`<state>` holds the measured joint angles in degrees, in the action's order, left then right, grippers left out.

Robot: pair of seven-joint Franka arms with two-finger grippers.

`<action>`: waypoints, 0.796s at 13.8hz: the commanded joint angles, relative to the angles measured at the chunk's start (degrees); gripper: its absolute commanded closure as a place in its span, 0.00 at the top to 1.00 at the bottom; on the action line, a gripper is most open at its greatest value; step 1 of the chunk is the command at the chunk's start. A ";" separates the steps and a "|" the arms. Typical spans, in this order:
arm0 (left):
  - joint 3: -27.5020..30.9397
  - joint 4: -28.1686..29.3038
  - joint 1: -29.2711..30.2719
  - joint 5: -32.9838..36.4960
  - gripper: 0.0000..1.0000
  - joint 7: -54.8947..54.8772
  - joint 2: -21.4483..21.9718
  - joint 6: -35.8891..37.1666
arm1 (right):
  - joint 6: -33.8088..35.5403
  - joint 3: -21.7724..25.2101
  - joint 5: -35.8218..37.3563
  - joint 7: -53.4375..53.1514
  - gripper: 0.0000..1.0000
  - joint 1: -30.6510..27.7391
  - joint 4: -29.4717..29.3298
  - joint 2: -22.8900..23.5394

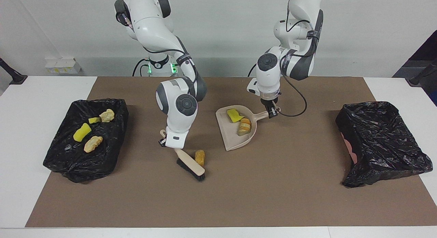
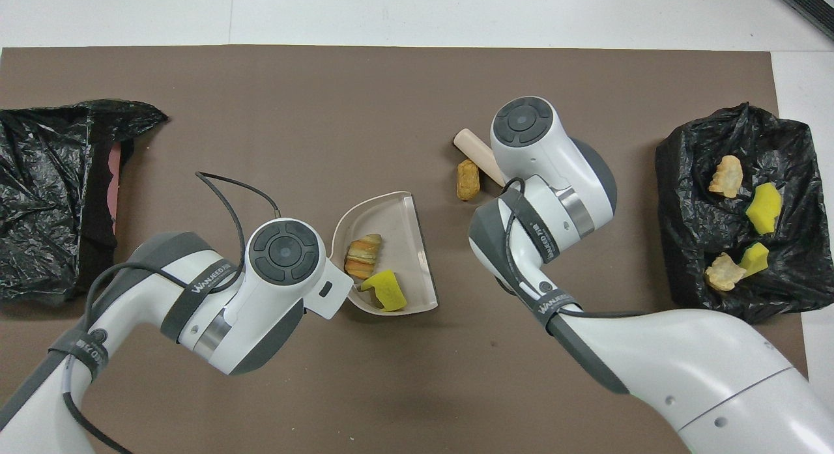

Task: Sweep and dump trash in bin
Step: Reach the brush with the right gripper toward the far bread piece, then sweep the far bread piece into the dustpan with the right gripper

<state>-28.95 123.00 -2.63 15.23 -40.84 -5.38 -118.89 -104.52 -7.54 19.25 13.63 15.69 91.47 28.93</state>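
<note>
Tan scrap (image 1: 200, 157) mid-desk, touching brush (image 1: 190, 165) clamped in right fingers (image 1: 166, 138); dustpan (image 1: 238, 129), gripped by left fingers (image 1: 272, 112), lies toward left arm's end

One scrap (image 1: 200, 157) lies beside the brush (image 1: 190, 164), two sit in the dustpan (image 1: 235, 140), four in the bin (image 1: 58, 159) at the right arm's end.
</note>
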 commanded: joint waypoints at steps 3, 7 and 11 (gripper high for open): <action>0.12 1.63 0.26 -0.82 0.00 0.15 2.04 -0.11 | 0.54 -0.90 -6.76 -6.93 0.00 5.21 7.83 -5.63; 0.21 1.63 0.43 -0.82 0.00 -0.56 2.04 -0.29 | 0.36 -1.16 -18.60 -14.85 0.00 10.49 12.15 -8.71; 0.30 1.63 0.43 -0.82 0.00 -0.82 1.95 -0.37 | 0.72 -1.16 -23.11 -21.28 0.00 11.03 11.45 -8.71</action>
<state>-28.91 123.02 -2.63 15.22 -40.90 -5.35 -118.89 -103.87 -8.48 -1.47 -6.31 27.70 101.73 21.43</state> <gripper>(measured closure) 0.683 0.740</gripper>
